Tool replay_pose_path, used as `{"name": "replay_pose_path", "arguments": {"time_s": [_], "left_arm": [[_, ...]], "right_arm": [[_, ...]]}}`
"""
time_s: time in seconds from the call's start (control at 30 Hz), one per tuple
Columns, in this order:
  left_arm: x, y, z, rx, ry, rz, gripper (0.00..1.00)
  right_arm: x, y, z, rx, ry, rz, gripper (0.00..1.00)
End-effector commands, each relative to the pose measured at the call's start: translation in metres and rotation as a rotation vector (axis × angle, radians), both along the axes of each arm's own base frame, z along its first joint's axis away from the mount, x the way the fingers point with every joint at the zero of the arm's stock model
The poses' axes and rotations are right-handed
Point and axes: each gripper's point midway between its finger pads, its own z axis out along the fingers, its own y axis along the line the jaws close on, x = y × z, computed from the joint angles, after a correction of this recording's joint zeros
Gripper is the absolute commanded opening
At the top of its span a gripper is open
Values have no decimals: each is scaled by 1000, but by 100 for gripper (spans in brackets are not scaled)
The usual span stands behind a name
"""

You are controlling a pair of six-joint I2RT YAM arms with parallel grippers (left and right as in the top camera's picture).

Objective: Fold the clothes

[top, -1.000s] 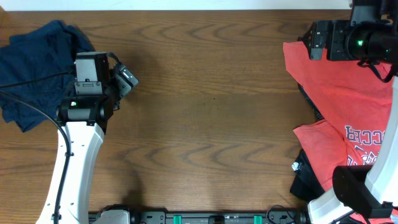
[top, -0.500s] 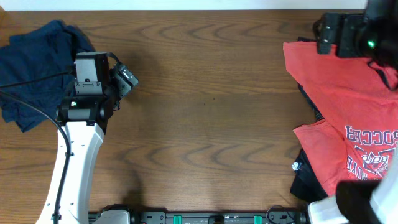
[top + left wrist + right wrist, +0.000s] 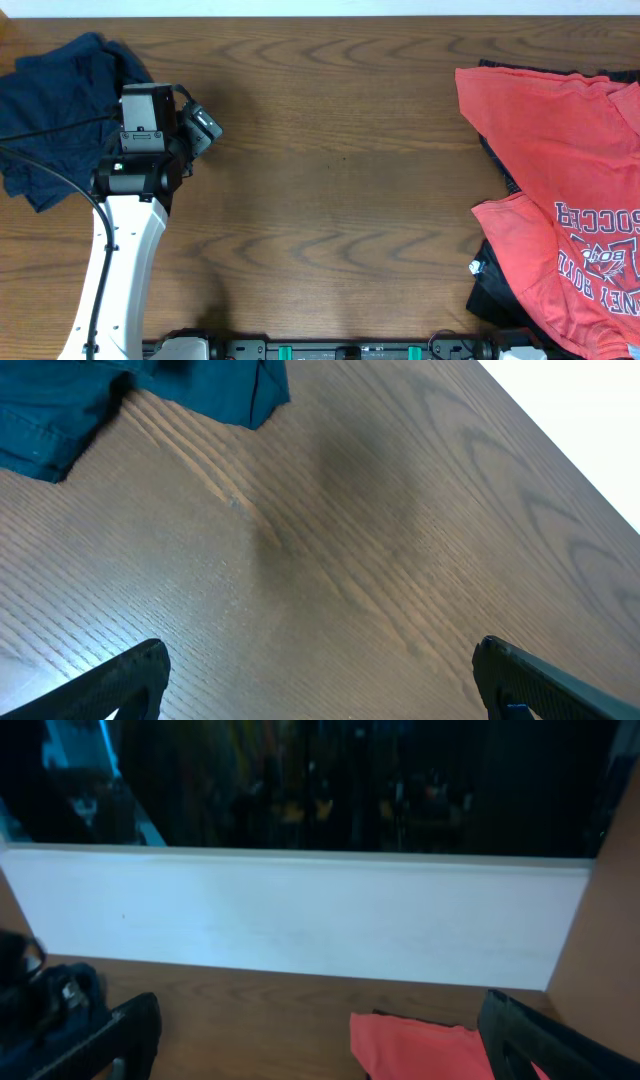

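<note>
Across the overhead view, coral-red T-shirts (image 3: 560,160) pile at right and a navy T-shirt (image 3: 55,100) lies upper left; better drag 1 onto the wooden table (image 3: 340,180) between and flatten it. Left wrist: left gripper (image 3: 322,680) spread wide, empty, over wood. Right wrist: right gripper (image 3: 325,1040) spread wide, empty, white wall (image 3: 300,910) beyond.

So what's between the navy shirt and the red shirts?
Overhead view: the left arm beside the navy shirt, then bare wooden table up to the red shirts.

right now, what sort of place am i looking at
Likely a robot lab workbench, not a home: a white robot arm standing at a wooden table, with navy T-shirts heaped at one end and coral-red T-shirts at the other.
</note>
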Motion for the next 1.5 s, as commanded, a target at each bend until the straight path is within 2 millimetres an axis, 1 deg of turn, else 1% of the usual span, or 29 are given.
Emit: {"name": "replay_pose_path", "arguments": {"time_s": [0.0, 0.07, 0.13, 0.27, 0.33, 0.43, 0.77, 0.9, 1.1, 1.27, 1.47], "left_arm": [[1, 3, 5, 28, -6, -5, 98], [1, 3, 5, 28, -6, -5, 98], [1, 3, 5, 28, -6, -5, 98], [1, 3, 5, 28, -6, -5, 98], [1, 3, 5, 28, -6, -5, 98], [1, 3, 5, 28, -7, -5, 98], [1, 3, 5, 28, -6, -5, 98], [1, 3, 5, 28, -6, -5, 98], [1, 3, 5, 28, -6, -5, 98], [1, 3, 5, 28, -6, -5, 98], [1, 3, 5, 28, -6, -5, 98]], "right_arm": [[-29, -4, -12, -15, -17, -11, 99], [-57, -6, -21, -13, -51, -19, 99], [-81, -10, -29, -11, -84, -40, 99], [-127, -11, -38, -5, -191, -71, 99], [-146, -10, -43, -4, -237, -83, 99], [-169, -9, -51, -3, -293, -100, 99], [-222, -4, -73, -3, -426, -125, 99], [-251, 1, -90, -5, -505, -127, 99], [-297, 12, -122, -15, -637, -126, 99], [-314, 14, -137, -16, -691, -150, 99], [-325, 7, -144, 1, -730, -192, 99]]}}
